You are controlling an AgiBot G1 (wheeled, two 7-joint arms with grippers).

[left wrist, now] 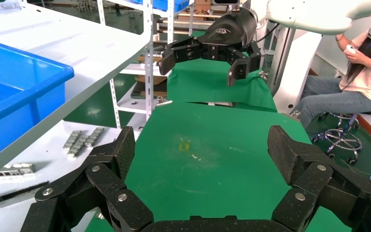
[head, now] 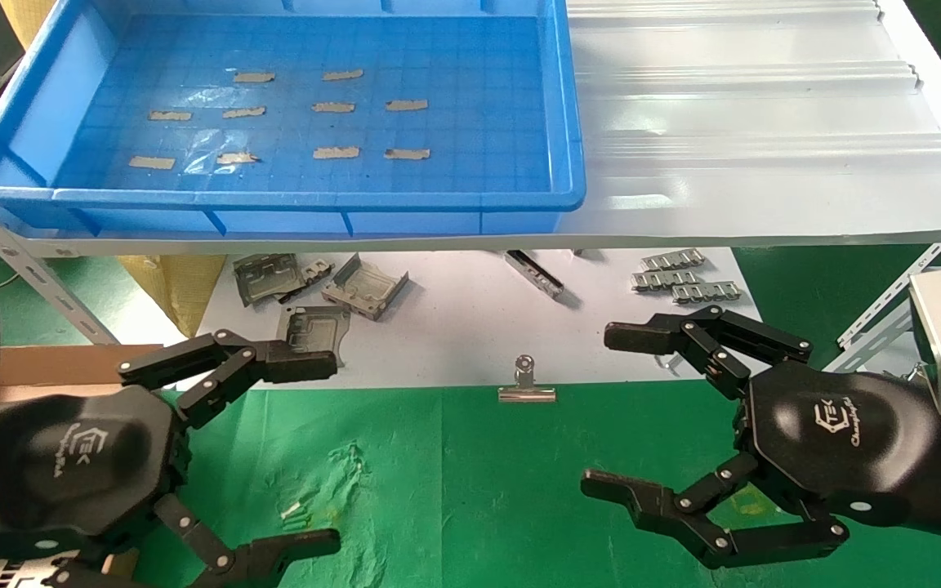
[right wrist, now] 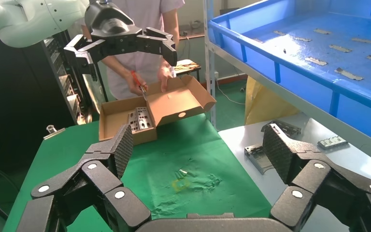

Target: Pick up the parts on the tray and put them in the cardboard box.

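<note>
The blue tray (head: 291,198) stands on the shelf at the upper left; its floor holds only tan tape strips, and no parts show in it. It also shows in the right wrist view (right wrist: 270,53). The cardboard box (right wrist: 174,104) lies open on the green cloth, with silver punched parts (right wrist: 140,119) inside. In the head view, only a strip of the box (head: 62,363) shows behind my left arm. My left gripper (head: 319,453) is open and empty above the cloth, beside the box. My right gripper (head: 601,408) is open and empty at the lower right.
Grey stamped brackets (head: 315,290) and ridged strips (head: 683,278) lie on the white sheet under the shelf, and a binder clip grips the edge of the green cloth. The white corrugated sheet (head: 764,122) covers the shelf right of the tray. A person (right wrist: 145,29) stands behind the box.
</note>
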